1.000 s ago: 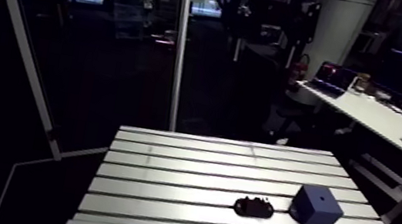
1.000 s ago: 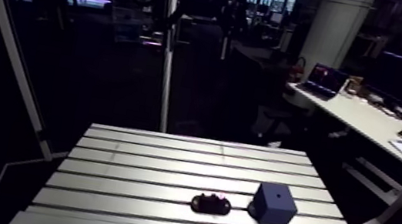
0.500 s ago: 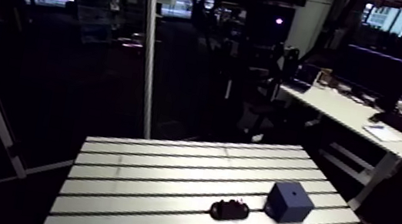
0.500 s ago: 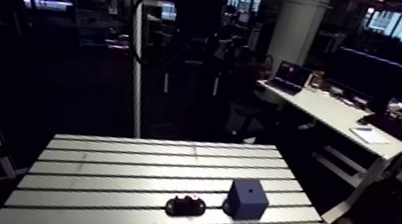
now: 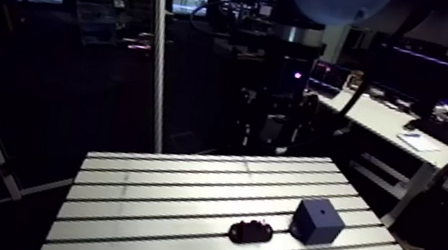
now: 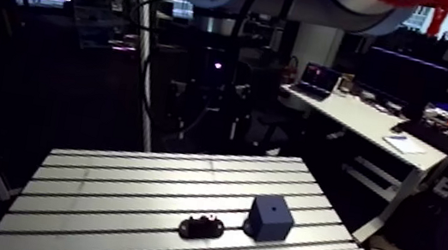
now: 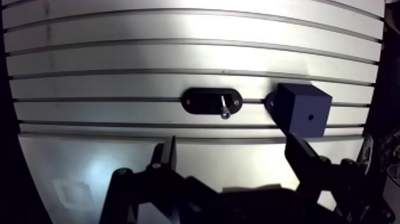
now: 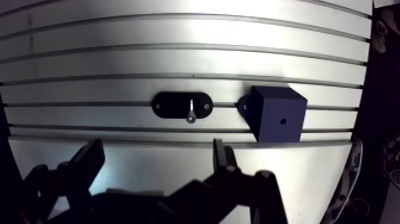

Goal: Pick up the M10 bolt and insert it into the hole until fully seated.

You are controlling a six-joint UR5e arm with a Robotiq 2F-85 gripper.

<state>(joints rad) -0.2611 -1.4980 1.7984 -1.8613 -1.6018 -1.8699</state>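
Arm view: high, set back from the table [image 5: 183,181], facing obliquely down across its near edge. Wrist view: closer, above the near edge, facing steeply down. Shared: the block [image 7: 303,110], holder [image 7: 205,100] and table around them.

nothing here can be read: no letters, numbers, brands or signs show on the dark blue block [image 7: 300,113], on the black holder [image 7: 202,101] just beside the block, or on the slotted table [image 7: 178,53] under the block.

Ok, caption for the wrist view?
Open tool hovers above the slotted table, with the bolt on its black holder ahead and the blue block beside it.
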